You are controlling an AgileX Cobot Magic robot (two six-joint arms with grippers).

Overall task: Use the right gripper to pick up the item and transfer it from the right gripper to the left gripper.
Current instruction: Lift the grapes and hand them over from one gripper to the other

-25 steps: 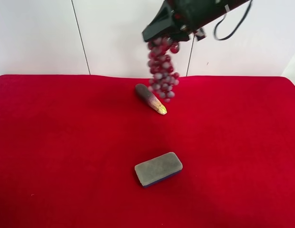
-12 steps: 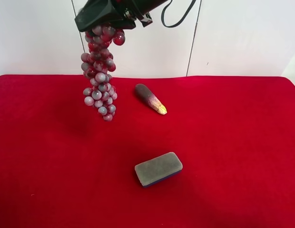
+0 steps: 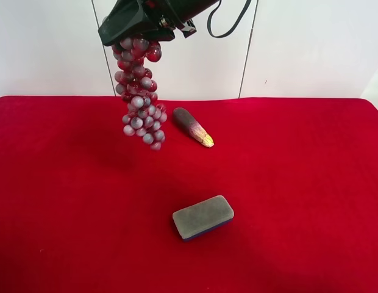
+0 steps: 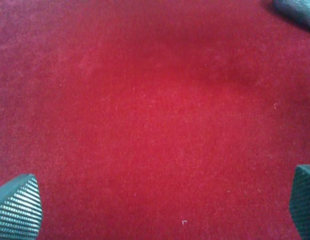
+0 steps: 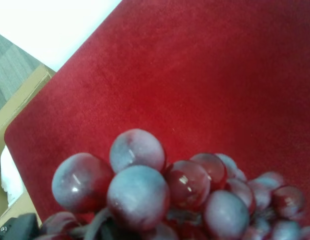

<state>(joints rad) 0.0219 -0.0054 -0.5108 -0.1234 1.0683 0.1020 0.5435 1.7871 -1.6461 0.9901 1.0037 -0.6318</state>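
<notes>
Presently listed, one moment:

Item 1, grape bunch (image 3: 140, 91): red and dusty grey-blue berries, hanging in the air from its top end, lower end free and clear of the cloth. The exterior high view has it over the far part of the table, its lowest berries lined up just beside the dark end of item 5. In the right wrist view the berries (image 5: 145, 195) fill the lower edge at close range, glossy, with red cloth behind them.

Item 2, right gripper (image 3: 137, 39): black housing at the top of the exterior high view, pinching the top of the bunch. The fingers are mostly hidden by the housing and the berries.

Item 3, left gripper (image 4: 160, 205): seen only in the left wrist view. Two dark ribbed fingertips (image 4: 17, 207) sit at opposite lower corners, spread wide, nothing between them but bare cloth. It is outside the exterior high view.

Item 4, red cloth (image 3: 299, 183): covers the whole table top, plush, faintly shadowed under the bunch.

Item 5, tapered object (image 3: 192, 127): dark body, yellowish tip, lying flat on the cloth, tip pointing toward the near side and the view's right.

Item 6, block (image 3: 203, 217): rounded rectangle, grey felt-like top over a blue base, flat on the cloth, well apart from item 5, nearer the camera.

Item 7, black cable (image 3: 228, 24): loops off the arm in front of the white wall panels (image 3: 311, 49)
</notes>
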